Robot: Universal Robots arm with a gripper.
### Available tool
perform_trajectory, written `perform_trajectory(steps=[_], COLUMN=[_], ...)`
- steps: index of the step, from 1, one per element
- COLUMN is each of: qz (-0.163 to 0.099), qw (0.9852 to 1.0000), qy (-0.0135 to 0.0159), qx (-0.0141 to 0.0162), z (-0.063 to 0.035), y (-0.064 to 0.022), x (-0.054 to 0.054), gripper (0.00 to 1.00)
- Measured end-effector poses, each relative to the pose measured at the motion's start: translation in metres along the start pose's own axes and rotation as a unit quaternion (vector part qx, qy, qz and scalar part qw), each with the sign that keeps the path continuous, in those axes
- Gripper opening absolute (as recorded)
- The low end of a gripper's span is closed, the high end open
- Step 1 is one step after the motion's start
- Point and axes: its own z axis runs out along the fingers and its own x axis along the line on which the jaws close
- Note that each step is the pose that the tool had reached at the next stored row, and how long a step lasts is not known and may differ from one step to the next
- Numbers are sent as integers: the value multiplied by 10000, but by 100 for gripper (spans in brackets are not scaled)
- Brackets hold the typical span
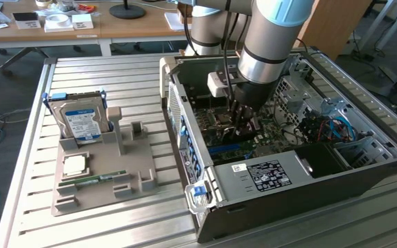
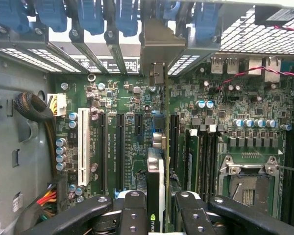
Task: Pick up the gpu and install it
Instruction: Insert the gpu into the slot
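Hard drive (image 1: 82,121) upright in grey holder (image 1: 102,195) at exterior view's left, memory stick (image 1: 93,179) lying near. Open computer case (image 1: 288,191) toward right; gripper (image 2: 157,201) inside, fingers (image 2: 134,215) clamped on gpu (image 2: 155,174), card edge-on over motherboard (image 2: 132,147) slots.

You see the gpu (image 2: 155,171) edge-on, its gripped end cut off by the frame's edge along with the gripper (image 2: 161,198). In the exterior view, the arm (image 1: 271,46) hides whether it touches the motherboard (image 2: 127,147).
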Motion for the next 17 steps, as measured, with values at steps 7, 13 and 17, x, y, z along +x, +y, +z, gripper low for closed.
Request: perform_trajectory(steps=[7,13,17], qz=[-1,-1,-2], qw=[10000,10000,10000], qy=[1,3,2], qx=[11,27,39], z=[25,61,76], y=[29,32,40], x=[2,3,3], gripper=[27,27,27])
